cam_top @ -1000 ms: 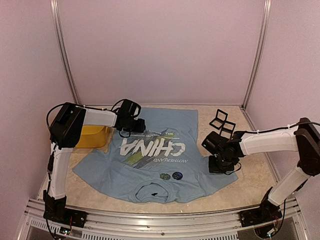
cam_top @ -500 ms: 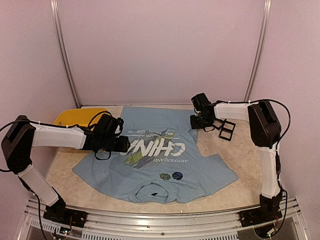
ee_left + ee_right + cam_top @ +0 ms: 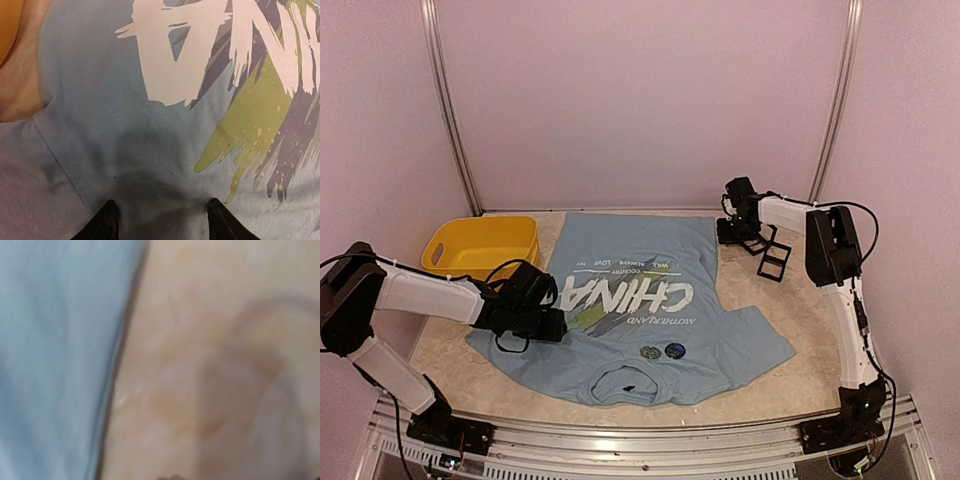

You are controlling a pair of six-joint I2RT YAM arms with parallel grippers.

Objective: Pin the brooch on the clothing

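The light blue T-shirt (image 3: pixel 620 330) lies flat on the table, its white "CHINA" lettering and yellow-green streak facing up. Two small round brooches (image 3: pixel 649 352) (image 3: pixel 674 351) lie on the shirt just above the collar. My left gripper (image 3: pixel 546 322) hovers low over the shirt's left side; in the left wrist view its fingers (image 3: pixel 107 222) stand wide apart over bare blue cloth (image 3: pixel 125 125), holding nothing. My right gripper (image 3: pixel 731 231) is at the shirt's far right hem corner. The right wrist view is blurred and shows only the shirt edge (image 3: pixel 55 365) and table (image 3: pixel 215 365).
A yellow bin (image 3: pixel 485 247) stands at the back left beside the shirt. Black open frames (image 3: pixel 770 257) lie at the back right, next to my right gripper. Walls with metal posts close in the table on three sides.
My left gripper has moved down along the shirt's left side toward the near edge, uncovering the yellow bin. My right gripper has moved well back to the far hem corner.
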